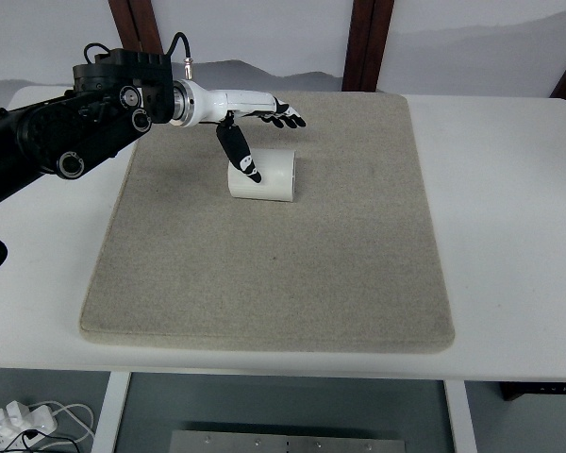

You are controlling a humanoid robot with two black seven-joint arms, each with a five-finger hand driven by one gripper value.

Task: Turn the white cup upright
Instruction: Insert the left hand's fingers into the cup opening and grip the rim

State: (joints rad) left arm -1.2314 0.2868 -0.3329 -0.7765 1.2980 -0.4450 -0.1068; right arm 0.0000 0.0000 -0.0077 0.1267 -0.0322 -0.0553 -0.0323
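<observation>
The left arm (66,132) came in from the left edge, dark and bulky, ending in the white-sleeved left hand (255,127). The hand was released and held nothing: its black-tipped fingers (285,118) reached out flat to the right, while the thumb (238,151) hung downward. Just beneath that thumb and slightly to its right lay the white cup (264,176), on its side on the grey mat (264,264). The thumb tip overlapped the cup's left end, though whether it actually touched could not be told.

Judging by this, the flip was not yet done; the cup remained to be gripped, turned and set on its base. The cup looked plain, smooth and cylindrical, without a handle. Which end was the mouth could not be made out. The right arm was not visible.
</observation>
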